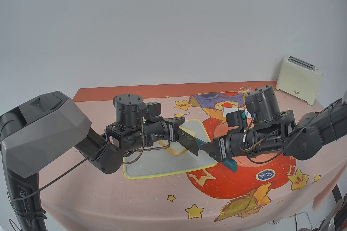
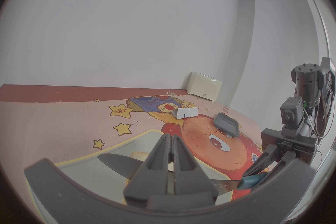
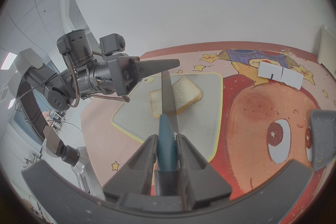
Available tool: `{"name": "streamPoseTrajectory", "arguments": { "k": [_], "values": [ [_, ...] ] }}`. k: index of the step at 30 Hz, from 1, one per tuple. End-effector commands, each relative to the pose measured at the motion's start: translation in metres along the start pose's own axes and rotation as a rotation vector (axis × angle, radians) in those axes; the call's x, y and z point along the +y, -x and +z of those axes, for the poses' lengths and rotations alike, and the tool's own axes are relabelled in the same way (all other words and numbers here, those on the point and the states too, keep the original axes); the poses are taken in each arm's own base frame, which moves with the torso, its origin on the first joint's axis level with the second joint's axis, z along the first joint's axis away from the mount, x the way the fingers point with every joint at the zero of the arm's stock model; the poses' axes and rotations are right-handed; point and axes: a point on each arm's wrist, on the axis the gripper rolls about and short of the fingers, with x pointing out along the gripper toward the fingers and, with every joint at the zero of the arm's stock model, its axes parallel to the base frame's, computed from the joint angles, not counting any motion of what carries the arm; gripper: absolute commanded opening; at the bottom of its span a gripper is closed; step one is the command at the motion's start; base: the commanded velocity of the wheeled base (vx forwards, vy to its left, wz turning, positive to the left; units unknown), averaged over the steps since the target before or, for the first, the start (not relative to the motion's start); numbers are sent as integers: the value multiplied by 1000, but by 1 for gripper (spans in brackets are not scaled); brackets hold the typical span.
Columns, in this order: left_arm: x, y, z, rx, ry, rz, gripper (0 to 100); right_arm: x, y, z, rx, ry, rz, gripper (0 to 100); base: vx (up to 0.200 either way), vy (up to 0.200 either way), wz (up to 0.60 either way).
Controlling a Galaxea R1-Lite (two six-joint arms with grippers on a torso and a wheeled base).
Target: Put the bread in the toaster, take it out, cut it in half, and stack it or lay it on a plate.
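A slice of bread [image 3: 183, 93] lies on the white, yellow-rimmed cutting board [image 3: 199, 123]. My right gripper [image 3: 166, 137] is shut on the teal handle of a knife [image 3: 169, 98], whose blade runs across the slice. In the head view the blade [image 1: 190, 142] covers part of the bread [image 1: 177, 150], with the right gripper [image 1: 206, 147] to its right. My left gripper [image 3: 173, 63] is shut with nothing in it, just above the bread's far side by the blade tip. From the left wrist, its gripper [image 2: 170, 139] hangs over the blade [image 2: 117, 162]. The cream toaster [image 1: 298, 78] stands at the far right.
A grey plate [image 2: 226, 124] lies right of the board, its edge in the right wrist view [image 3: 322, 137]. A small white box [image 2: 185, 112] sits behind it toward the wall. The table's front and left parts are bare cloth.
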Motion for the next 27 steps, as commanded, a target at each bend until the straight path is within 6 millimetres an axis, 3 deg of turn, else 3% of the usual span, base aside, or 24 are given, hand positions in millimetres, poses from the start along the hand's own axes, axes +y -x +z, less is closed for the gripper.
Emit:
{"name": "streamPoseTrajectory", "arguments": {
  "k": [1, 9, 27],
  "values": [
    [0, 0, 0, 0, 1, -1, 0, -2, -2, -5, 18, 0, -4, 0, 0, 0, 0],
    [-1, 1, 3, -7, 0, -4, 0, -6, -8, -15, 56, -8, -19, 0, 0, 0, 0],
    [1, -1, -2, 6, 4, -1, 0, -1, -3, 0, 2, -3, -4, 0, 0, 0, 0]
  ]
}}
